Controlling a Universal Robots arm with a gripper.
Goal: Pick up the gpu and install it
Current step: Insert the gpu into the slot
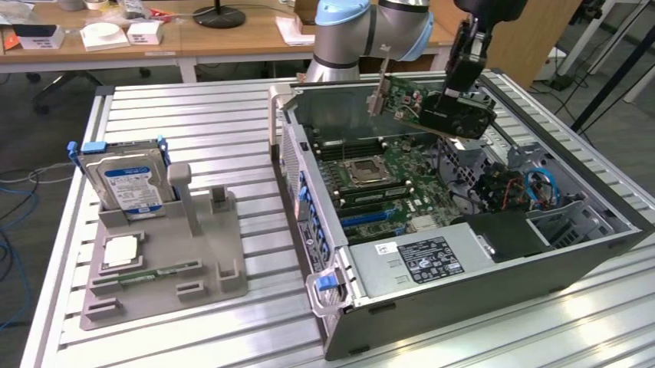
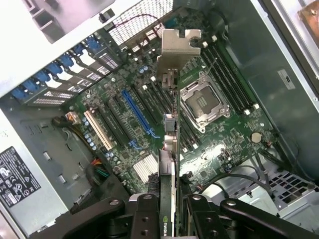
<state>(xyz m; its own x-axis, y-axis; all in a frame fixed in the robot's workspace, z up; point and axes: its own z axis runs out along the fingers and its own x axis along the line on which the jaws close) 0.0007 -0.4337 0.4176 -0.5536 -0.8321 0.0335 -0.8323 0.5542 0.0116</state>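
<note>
The gpu (image 1: 415,98) is a dark green card with a black cooler and a silver bracket (image 1: 381,90) at one end. It hangs tilted above the far side of the open computer case (image 1: 573,238), over the motherboard (image 1: 384,192). My gripper (image 1: 450,101) is shut on it near the cooler end. In the wrist view the gpu (image 2: 169,164) shows edge-on between my fingers (image 2: 144,216), its bracket (image 2: 179,47) pointing away over the board. The long blue slot (image 2: 137,112) lies beside the card's line, apart from it. The processor socket (image 2: 204,102) is on its other side.
A grey holder (image 1: 205,253) on the slatted table (image 1: 205,115) carries a silver hard drive (image 1: 128,180) standing upright, and a green memory stick (image 1: 159,272) standing on its long edge. The power supply (image 1: 430,259) fills the case's near corner. Cables (image 1: 532,192) crowd the exterior view's right side.
</note>
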